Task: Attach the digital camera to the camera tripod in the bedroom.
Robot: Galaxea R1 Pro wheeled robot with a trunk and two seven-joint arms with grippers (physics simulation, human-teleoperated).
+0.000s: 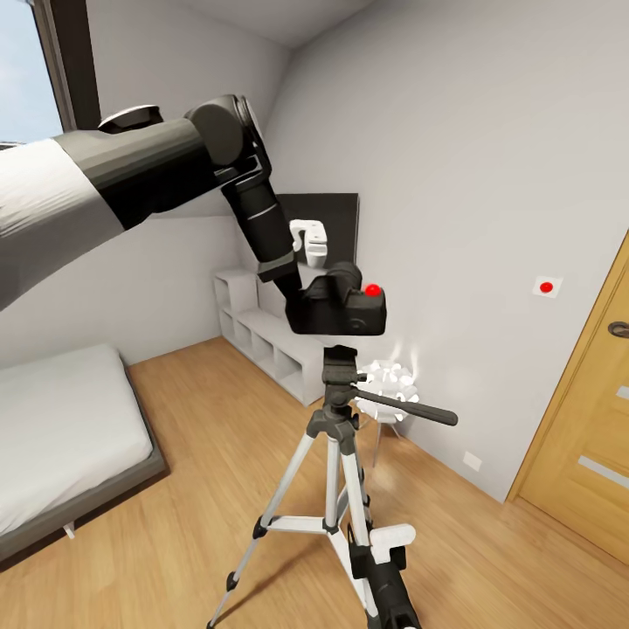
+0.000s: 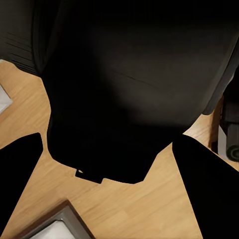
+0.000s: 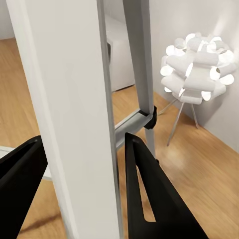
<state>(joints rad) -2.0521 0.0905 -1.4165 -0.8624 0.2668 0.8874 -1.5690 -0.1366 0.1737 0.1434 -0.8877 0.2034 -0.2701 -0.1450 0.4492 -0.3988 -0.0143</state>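
Matte black, chunky camera (image 1: 342, 307) with round red button sits clenched in the left gripper (image 1: 319, 262), just above the tripod's (image 1: 336, 454) black head. Right gripper (image 3: 79, 169) straddles a smooth silver-grey leg, contact unclear; petal-like white lamp (image 3: 196, 67) glows beyond.

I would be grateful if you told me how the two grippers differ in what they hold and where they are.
The left gripper is raised, holding the digital camera just above the tripod head; the right gripper is low, its jaws around a silver leg of the camera tripod. The left one's load is black and chunky, the right one's pale and slim. Both have dark fingers.
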